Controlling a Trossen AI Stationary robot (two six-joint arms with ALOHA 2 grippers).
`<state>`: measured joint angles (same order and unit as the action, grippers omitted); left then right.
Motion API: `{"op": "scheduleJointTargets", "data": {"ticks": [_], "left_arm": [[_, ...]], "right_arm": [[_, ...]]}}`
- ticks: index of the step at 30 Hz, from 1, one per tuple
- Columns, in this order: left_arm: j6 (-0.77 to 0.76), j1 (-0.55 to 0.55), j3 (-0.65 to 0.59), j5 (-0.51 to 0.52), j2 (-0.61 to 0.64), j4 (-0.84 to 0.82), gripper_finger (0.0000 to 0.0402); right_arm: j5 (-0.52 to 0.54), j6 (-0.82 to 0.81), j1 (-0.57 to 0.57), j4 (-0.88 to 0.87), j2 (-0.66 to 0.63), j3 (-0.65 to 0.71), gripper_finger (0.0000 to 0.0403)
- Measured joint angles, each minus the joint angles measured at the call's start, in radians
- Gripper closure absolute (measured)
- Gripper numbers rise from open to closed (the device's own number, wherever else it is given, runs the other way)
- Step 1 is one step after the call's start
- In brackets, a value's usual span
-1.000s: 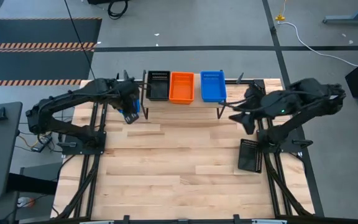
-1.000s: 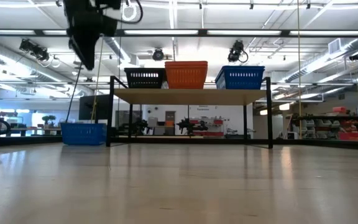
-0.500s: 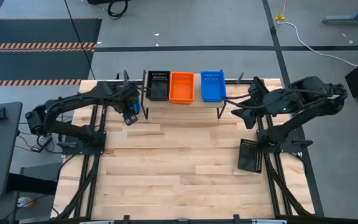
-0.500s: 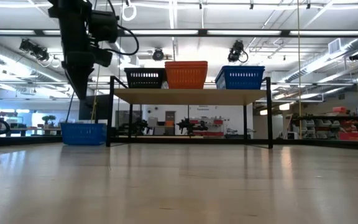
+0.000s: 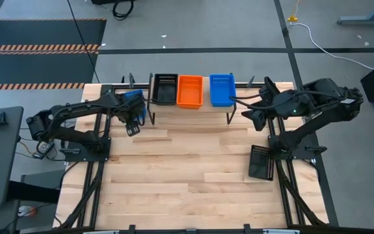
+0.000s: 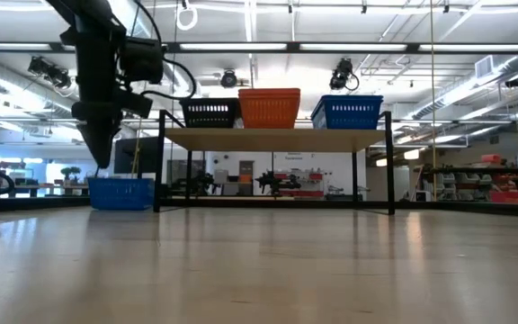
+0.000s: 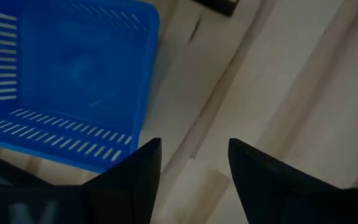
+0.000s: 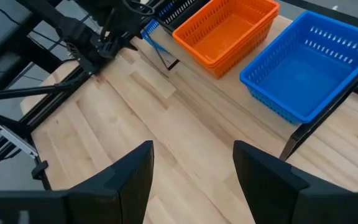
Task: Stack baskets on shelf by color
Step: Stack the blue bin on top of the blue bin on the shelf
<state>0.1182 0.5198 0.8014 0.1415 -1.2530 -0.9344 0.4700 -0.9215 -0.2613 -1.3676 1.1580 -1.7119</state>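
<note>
Pale wood table (image 5: 174,175), planked, faint sheen; slotted plastic baskets, blue (image 7: 61,81), orange (image 8: 225,31), black (image 5: 262,162); shelf (image 6: 272,138) with light wood top on thin black metal legs; matt dark gripper fingers (image 7: 135,177).

Shelf (image 5: 193,112): one. Visible basket spots: two blue (image 5: 222,90) (image 5: 134,101), one orange (image 5: 190,91), two black (image 5: 165,88) (image 5: 261,162).

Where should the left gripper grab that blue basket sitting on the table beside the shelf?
Grip the blue basket by its rim, probably the long wall nearest the left gripper, coming down from above. It sits upright and empty on the table, so open fingers can straddle the thin mesh wall, one inside, one outside.
</note>
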Motion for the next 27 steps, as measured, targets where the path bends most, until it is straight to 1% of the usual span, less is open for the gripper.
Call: {"op": "scheduleJointTargets", "data": {"ticks": [5,10,13,19,27], "left_arm": [[0.048,0.0,-0.037,0.04,0.0,0.014,0.0207],[0.086,0.0,-0.076,0.047,-0.001,0.028,0.0207],[0.091,0.0,-0.076,0.065,-0.002,0.038,0.0207],[0.077,-0.002,-0.068,0.068,0.015,0.035,0.0207],[0.077,-0.002,-0.048,0.112,0.091,0.056,0.0207]], "right_arm": [[-0.001,0.0,0.005,-0.004,0.0,0.0,0.0176],[-0.024,-0.015,0.005,-0.005,0.0,0.0,0.0176],[-0.027,-0.035,0.005,-0.01,0.0,0.0,0.0176],[-0.027,-0.049,0.005,-0.013,0.0,0.0,0.0176],[-0.027,-0.056,0.005,-0.013,0.0,0.0,0.0176]]}}
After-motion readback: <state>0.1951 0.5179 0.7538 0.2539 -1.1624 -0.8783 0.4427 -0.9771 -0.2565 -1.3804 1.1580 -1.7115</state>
